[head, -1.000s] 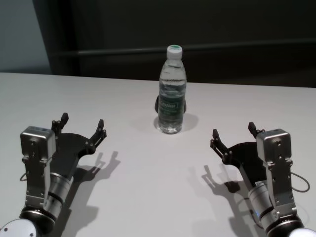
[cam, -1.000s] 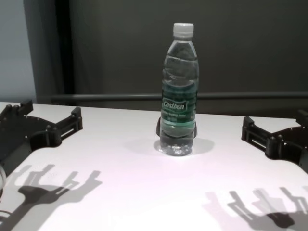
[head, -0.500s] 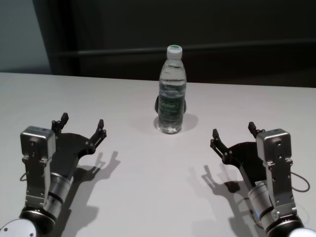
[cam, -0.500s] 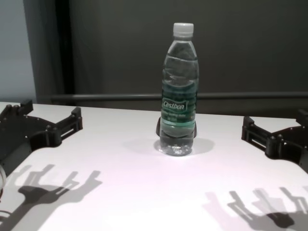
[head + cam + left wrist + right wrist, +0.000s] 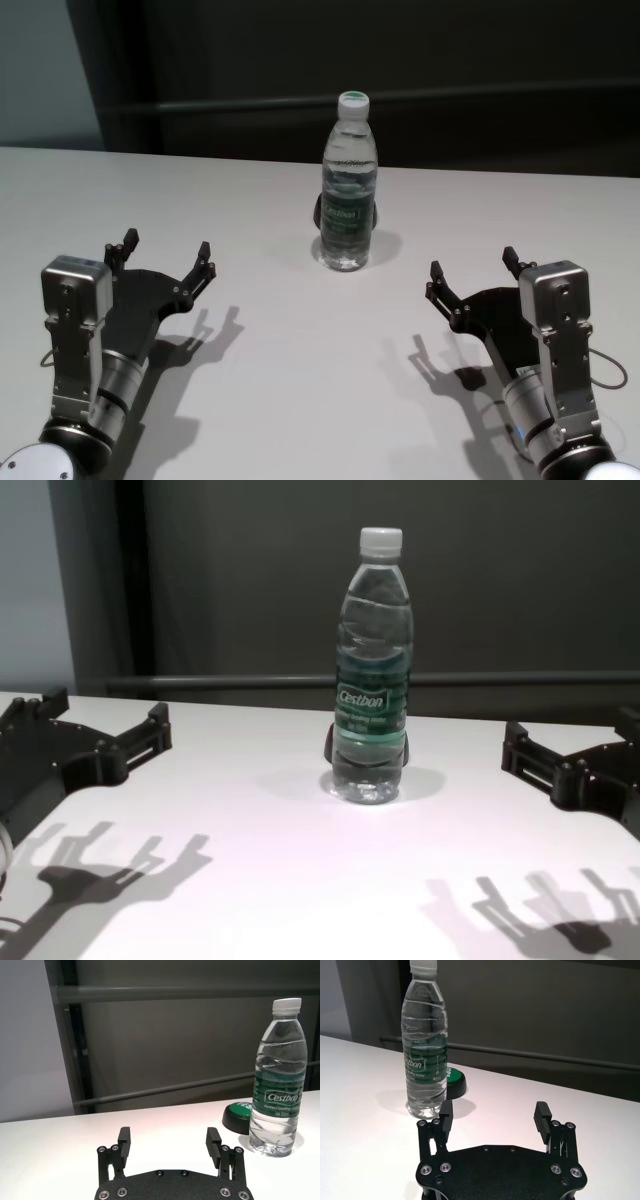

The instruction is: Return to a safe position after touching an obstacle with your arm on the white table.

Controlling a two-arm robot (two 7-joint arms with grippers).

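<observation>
On the white table [image 5: 300,400], we see the Cestbon water bottle [image 5: 348,185] upright at far centre, left gripper [image 5: 165,257] and right gripper [image 5: 472,272] spread, empty, near and well apart from it, apparently safely withdrawn.

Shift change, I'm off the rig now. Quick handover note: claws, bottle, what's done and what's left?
Left claw: open, empty, low over the white table on the robot's left, well apart from the bottle.
Right claw: open, empty, mirrored on the right, also apart from it.
Water bottle: upright at the table's middle far side, cap on; a small dark puck with a green top sits just behind it.
Done: both arms sit back at what looks like a parked pose, nothing touching the bottle.
Left: whether contact was ever made can't be told from this moment; check the log, otherwise probably nothing.
</observation>
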